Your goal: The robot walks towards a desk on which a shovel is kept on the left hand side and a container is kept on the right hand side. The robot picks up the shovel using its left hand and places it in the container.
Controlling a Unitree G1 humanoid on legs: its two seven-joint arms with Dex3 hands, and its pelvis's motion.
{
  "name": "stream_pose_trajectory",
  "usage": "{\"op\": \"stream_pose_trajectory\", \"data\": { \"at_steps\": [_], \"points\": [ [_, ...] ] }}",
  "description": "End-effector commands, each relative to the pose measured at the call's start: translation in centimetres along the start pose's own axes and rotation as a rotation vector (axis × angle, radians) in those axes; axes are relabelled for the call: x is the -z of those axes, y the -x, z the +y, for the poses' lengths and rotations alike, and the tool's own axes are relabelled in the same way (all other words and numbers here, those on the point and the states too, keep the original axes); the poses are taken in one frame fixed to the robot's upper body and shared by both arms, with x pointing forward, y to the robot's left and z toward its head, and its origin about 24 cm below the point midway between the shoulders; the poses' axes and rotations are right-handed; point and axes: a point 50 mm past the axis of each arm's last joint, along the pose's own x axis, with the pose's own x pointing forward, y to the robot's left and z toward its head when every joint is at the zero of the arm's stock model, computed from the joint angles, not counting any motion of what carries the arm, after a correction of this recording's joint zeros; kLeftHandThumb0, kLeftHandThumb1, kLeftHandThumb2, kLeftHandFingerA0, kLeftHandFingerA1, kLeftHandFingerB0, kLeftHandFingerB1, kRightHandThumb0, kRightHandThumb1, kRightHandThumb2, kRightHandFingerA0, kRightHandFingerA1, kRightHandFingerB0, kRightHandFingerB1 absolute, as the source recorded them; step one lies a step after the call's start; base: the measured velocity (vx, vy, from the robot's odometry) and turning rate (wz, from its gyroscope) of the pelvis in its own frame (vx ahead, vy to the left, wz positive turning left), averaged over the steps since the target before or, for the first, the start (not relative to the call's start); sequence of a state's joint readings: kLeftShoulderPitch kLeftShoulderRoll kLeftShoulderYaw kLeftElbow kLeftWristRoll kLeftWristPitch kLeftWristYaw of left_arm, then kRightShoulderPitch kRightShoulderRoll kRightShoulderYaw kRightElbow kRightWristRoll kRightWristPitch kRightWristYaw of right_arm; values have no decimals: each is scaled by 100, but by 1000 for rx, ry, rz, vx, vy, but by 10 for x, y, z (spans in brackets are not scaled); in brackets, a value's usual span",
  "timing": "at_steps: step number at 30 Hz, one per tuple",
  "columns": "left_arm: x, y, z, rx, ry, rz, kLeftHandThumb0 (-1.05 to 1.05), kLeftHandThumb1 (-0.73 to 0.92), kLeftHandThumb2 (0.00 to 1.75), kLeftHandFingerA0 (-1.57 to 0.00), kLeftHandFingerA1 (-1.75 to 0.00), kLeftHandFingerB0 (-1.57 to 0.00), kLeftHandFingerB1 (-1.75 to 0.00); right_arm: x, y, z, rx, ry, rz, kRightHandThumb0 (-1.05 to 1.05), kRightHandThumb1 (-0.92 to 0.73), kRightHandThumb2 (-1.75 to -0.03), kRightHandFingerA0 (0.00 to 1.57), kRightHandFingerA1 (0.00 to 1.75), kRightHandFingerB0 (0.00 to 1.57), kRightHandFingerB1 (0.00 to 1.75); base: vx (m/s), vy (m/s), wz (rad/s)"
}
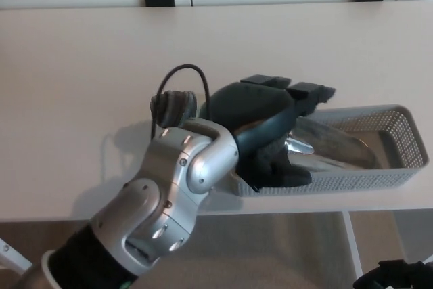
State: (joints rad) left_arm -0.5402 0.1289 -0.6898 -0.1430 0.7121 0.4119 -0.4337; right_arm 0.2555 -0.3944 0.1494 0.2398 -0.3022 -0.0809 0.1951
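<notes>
Desk [81, 65]; shovel [338, 147] in container [399, 167]

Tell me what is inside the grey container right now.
The shovel's shiny metal blade lies inside the container. The middle of its handle is covered by the left robot hand, so any grip cannot be seen.

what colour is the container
Grey, a perforated mesh-like basket; it shows best in the head view, the only one here.
</notes>
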Motion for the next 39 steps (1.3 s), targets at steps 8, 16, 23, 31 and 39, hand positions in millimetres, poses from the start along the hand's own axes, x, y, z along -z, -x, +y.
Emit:
{"op": "stream_pose_trajectory", "data": {
  "at_steps": [8, 16, 23, 31, 39],
  "points": [
    [-21, 44, 45, -214, 2, -178, -90, 64, 103, 0, -7, 0, -16, 1, -2, -7, -23, 31, 24, -53, -41, -78, 92, 64, 68, 59, 0, 0, 0],
    [-46, 135, 60, 14, 364, -597, -38, 35, 96, 0, -50, 0, -46, 11, 4, 4, -60, 6, 51, -48, -45, -55, 92, 49, 71, 45, 0, 0, 0],
    [-38, 182, 5, 505, 660, -808, -85, 91, 69, -27, -29, -27, -30, 24, 13, 12, -90, 14, 95, -55, -41, -77, 93, 63, 68, 58, 0, 0, 0],
    [12, 227, -7, 757, 869, -669, -95, 92, 77, -48, -36, -45, -35, 43, 18, 25, -105, -21, 153, -51, -41, -76, 92, 64, 68, 58, 0, 0, 0],
    [50, 245, -2, 746, 1001, -663, -94, 92, 73, -71, -42, -62, -39, 46, 18, 27, -113, -16, 156, -46, -47, -55, 99, 50, 73, 45, 0, 0, 0]
  ]
}}
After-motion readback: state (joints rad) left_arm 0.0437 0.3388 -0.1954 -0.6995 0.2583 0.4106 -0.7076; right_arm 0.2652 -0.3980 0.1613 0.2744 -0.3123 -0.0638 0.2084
